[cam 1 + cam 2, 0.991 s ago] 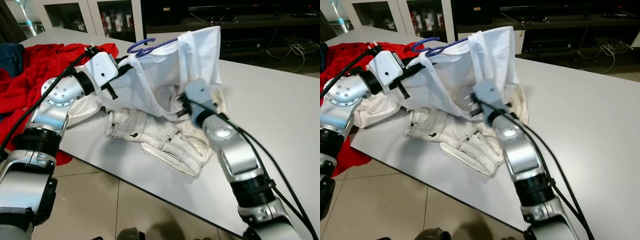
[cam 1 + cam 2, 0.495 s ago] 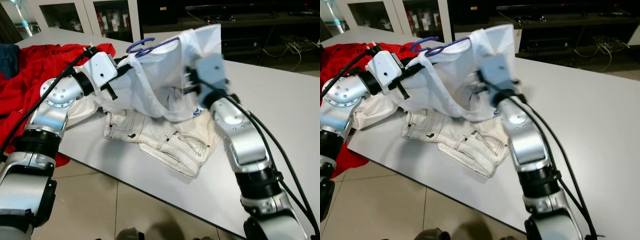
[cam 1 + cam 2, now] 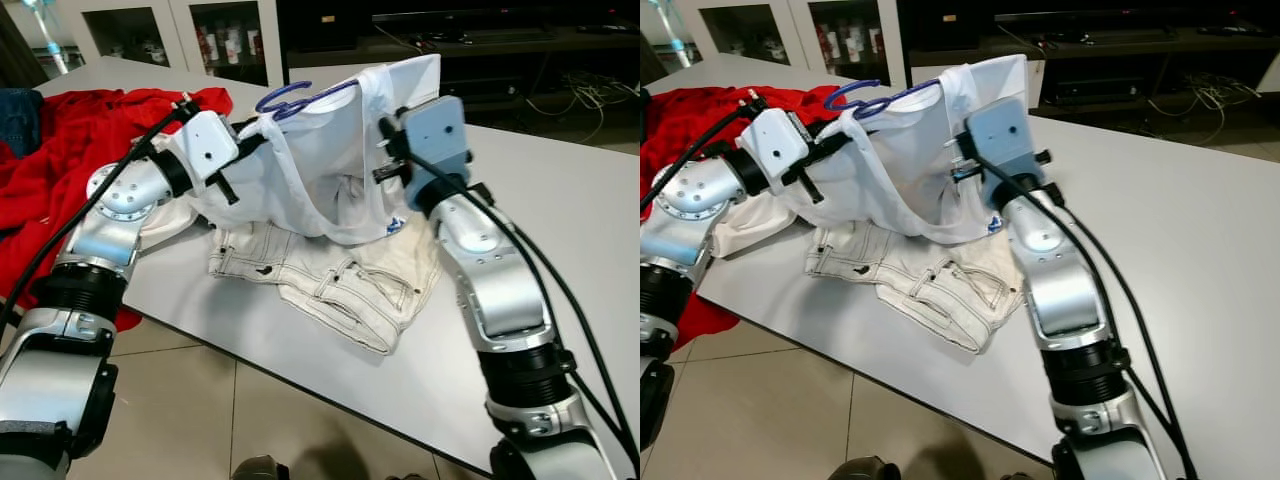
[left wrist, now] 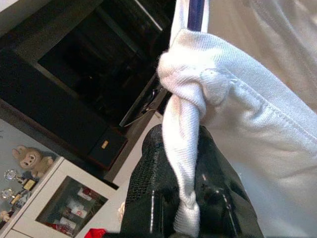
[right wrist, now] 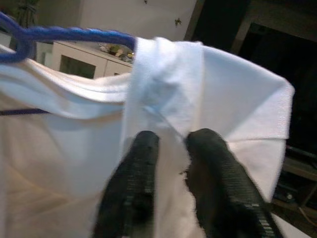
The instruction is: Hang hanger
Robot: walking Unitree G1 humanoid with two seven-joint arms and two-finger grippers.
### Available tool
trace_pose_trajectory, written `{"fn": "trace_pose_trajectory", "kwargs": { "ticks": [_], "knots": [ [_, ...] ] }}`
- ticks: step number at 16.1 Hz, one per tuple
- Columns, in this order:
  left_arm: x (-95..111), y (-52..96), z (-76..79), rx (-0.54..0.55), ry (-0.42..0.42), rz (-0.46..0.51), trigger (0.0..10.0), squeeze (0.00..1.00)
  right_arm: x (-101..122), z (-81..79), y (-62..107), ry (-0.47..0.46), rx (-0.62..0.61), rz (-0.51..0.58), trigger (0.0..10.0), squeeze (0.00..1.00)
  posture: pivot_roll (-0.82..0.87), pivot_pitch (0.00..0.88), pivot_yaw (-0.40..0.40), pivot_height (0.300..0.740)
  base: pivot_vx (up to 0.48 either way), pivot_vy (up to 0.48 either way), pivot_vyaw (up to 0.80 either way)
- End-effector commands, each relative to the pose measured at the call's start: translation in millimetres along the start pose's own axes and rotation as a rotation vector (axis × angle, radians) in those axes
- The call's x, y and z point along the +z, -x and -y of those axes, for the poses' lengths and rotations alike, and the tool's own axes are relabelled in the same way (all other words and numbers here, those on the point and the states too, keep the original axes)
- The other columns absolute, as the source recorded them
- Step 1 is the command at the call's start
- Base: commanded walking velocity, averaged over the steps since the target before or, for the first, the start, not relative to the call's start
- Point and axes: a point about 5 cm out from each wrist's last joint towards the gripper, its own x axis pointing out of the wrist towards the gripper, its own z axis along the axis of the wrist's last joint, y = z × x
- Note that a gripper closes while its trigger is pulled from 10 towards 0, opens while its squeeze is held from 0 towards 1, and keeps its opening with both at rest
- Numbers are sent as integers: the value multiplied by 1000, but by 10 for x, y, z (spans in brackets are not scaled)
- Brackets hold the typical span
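- L gripper (image 4: 181, 198): fingers closed tight on a twisted strap of the white top (image 3: 320, 165), strap pinched between them and knotted up just past the tips, right under the hanger arm.
- Blue hanger (image 3: 290, 97): up off the table, threaded through the white top; hook sticks out above the garment, just beyond the L gripper's tips and toward the cabinets (image 3: 170, 35).
- R gripper (image 5: 171, 144): raised on the opposite side of the garment from the L one; fingers nearly together w/ a narrow gap, tips against the white strap that's folded over the hanger arm. Can't tell if fabric is actually pinched between them.
- In R wrist view the hanger's blue arm runs just above and ahead of the R fingertips, disappearing under the strap.
- White top hangs between the two grippers, lower edge drooping onto the white jeans (image 3: 330, 280).
- Jeans lie flat on the grey table (image 3: 560, 230), below both grippers, near table's front edge.
- Red cloth (image 3: 60, 160) heaped on the table behind and outboard of the L arm, partly hanging off the edge.
- Tiled floor (image 3: 260, 410) below table edge.
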Motion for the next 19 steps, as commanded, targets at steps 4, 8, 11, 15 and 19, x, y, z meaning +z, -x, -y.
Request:
{"fn": "trace_pose_trajectory", "kwargs": {
  "ticks": [4,8,11,15,19],
  "knots": [
    [-30,-31,34,5,-19,-41,10000,0,91,-81,12,-6,33,30,10000,1000,158,0,66,740,0,0,0],
    [-19,-96,127,-22,-26,-43,10000,0,43,-122,14,8,28,-2,10000,349,155,0,69,740,0,0,0],
    [-12,-111,137,-25,-26,-41,10000,0,39,-165,10,4,34,-13,10000,310,152,0,71,740,0,0,0],
    [-4,-126,148,-26,-30,-39,10000,0,14,-225,-7,-9,47,-44,10000,306,159,0,68,740,0,0,0],
    [-43,-117,179,-26,-26,-57,10000,0,8,-245,9,-37,66,-63,10000,310,159,0,68,740,0,0,0]
  ]
}}
